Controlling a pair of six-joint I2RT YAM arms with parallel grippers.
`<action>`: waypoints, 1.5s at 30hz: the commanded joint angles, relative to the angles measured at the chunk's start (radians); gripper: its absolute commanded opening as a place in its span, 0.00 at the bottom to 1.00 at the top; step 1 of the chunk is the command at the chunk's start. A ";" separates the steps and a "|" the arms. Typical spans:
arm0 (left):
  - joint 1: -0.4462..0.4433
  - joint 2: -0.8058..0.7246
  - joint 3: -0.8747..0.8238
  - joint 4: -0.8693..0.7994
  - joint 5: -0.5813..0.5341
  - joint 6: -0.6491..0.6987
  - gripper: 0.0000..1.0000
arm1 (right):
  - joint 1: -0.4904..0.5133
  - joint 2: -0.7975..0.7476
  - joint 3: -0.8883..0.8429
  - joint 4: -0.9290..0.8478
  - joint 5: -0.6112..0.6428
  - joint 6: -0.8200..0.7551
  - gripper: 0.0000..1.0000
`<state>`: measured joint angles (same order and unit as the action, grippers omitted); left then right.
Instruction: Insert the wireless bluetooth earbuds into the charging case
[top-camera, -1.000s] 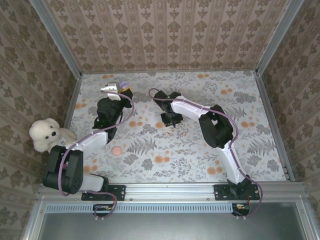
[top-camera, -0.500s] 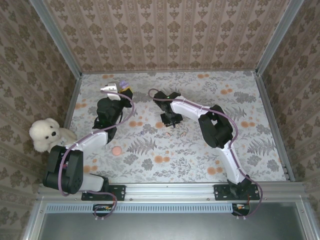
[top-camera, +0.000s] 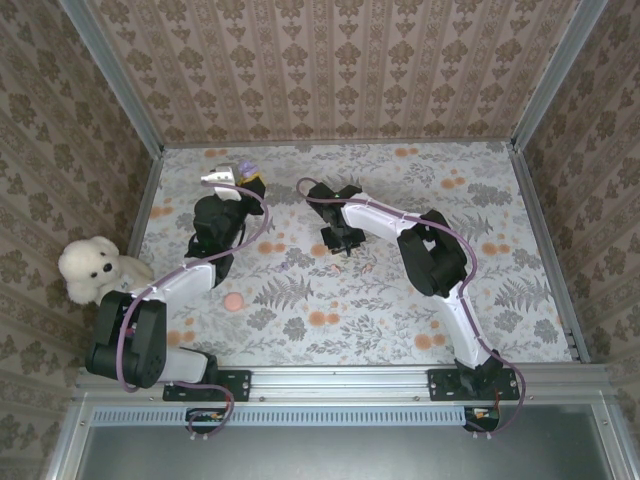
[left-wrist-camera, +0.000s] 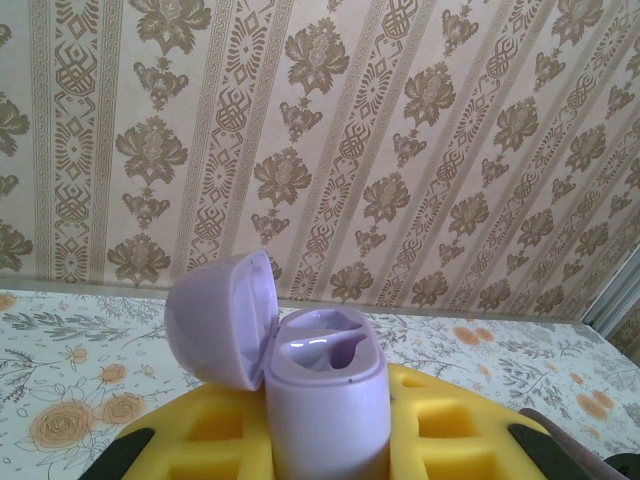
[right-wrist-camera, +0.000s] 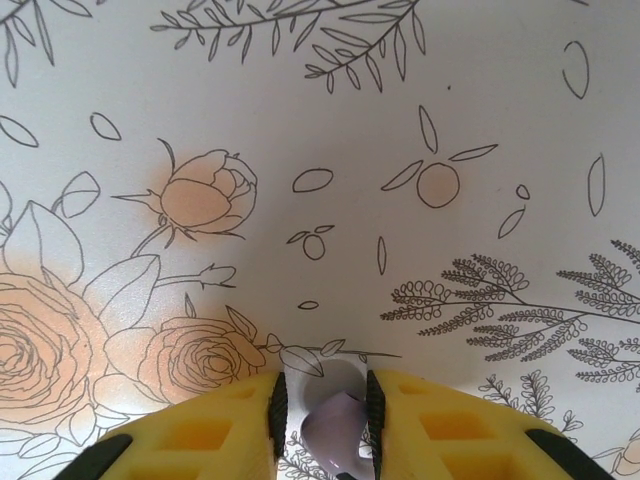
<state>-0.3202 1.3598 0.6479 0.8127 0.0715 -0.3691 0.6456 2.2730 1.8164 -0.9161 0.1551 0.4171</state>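
My left gripper is shut on a lilac charging case, held upright between its yellow fingers with the lid swung open to the left and both sockets showing bare. In the top view the case sits high at the back left, in the left gripper. My right gripper points down at the floral table and is closing on a lilac earbud, between its black pads. From above, the right gripper hangs over the table's middle, right of the case.
A white plush dog sits at the left wall. A small orange ball lies on the floral tablecloth in front of the left arm. Wallpapered walls close in the table on three sides.
The right gripper has closed slightly; the left arm and the case are still.
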 joint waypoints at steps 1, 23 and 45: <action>-0.006 -0.001 0.019 0.036 -0.001 0.011 0.00 | -0.004 -0.012 -0.034 -0.051 0.052 -0.020 0.30; -0.008 0.009 0.036 0.030 0.006 0.012 0.00 | -0.004 -0.045 -0.056 -0.045 0.050 -0.027 0.35; -0.014 0.013 0.037 0.031 0.004 0.009 0.00 | -0.004 -0.077 -0.123 -0.004 0.017 -0.034 0.38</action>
<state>-0.3279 1.3609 0.6487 0.8127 0.0715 -0.3691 0.6437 2.2154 1.7203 -0.8745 0.1768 0.3950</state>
